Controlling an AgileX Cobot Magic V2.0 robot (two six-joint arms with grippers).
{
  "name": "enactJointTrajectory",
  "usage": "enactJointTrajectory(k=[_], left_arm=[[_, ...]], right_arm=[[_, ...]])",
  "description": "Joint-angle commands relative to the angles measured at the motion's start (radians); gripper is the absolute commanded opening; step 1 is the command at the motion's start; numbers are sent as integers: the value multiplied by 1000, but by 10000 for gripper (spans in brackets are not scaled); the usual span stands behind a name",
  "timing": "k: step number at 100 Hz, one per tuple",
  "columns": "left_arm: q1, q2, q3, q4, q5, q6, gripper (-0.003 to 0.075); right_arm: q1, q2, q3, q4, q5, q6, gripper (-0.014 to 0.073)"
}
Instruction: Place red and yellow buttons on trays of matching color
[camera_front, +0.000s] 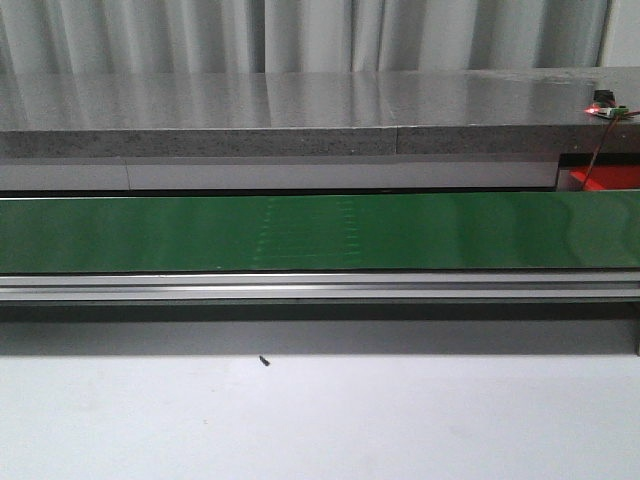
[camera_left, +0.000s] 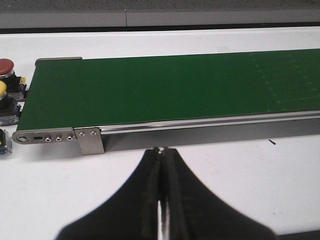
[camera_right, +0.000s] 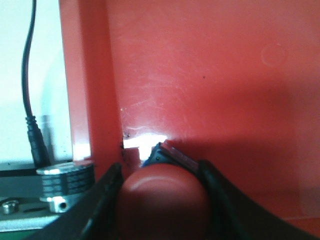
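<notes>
Front view: only the green belt (camera_front: 320, 232) and bare table (camera_front: 320, 420) show, with a corner of the red tray (camera_front: 610, 179) at the far right. No arm or button appears here.

Left wrist view: the left gripper (camera_left: 161, 150) is clenched and empty, hovering just short of the belt's near rail. Beyond the belt's end, right up against it, wait a red button (camera_left: 6, 66) and a yellow button (camera_left: 2, 89), so work remains.

Right wrist view: the right gripper (camera_right: 162, 172) is grasping another red button (camera_right: 162, 197) directly over the red tray's floor, beside its wall; release looks imminent, not yet done.
</notes>
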Motion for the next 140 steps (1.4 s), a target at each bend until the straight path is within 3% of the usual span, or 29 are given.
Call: enactJointTrajectory(k=[1, 7, 14, 62, 72, 91, 102, 140], left_arm=[[-2, 11, -24, -11, -67, 0, -20], [-2, 11, -24, -11, -67, 0, -20], [-2, 11, -24, -11, -67, 0, -20], [-2, 11, -24, -11, -67, 0, -20], [-2, 11, -24, -11, -67, 0, -20], [-2, 11, -24, -11, -67, 0, -20], [-2, 11, -24, -11, -67, 0, -20], [-2, 11, -24, -11, -67, 0, -20]], right_arm=[[-5, -55, -34, 25, -47, 0, 349], [-5, -55, -34, 25, -48, 0, 438], [-5, -57, -34, 25, -52, 0, 484], [2, -162, -10, 24, -36, -16, 484], [15, -217, 28, 25, -51, -31, 407], [61, -337, 142, 25, -121, -45, 73], [100, -404, 204, 25, -167, -52, -72], [180, -592, 409, 26, -252, -54, -68]])
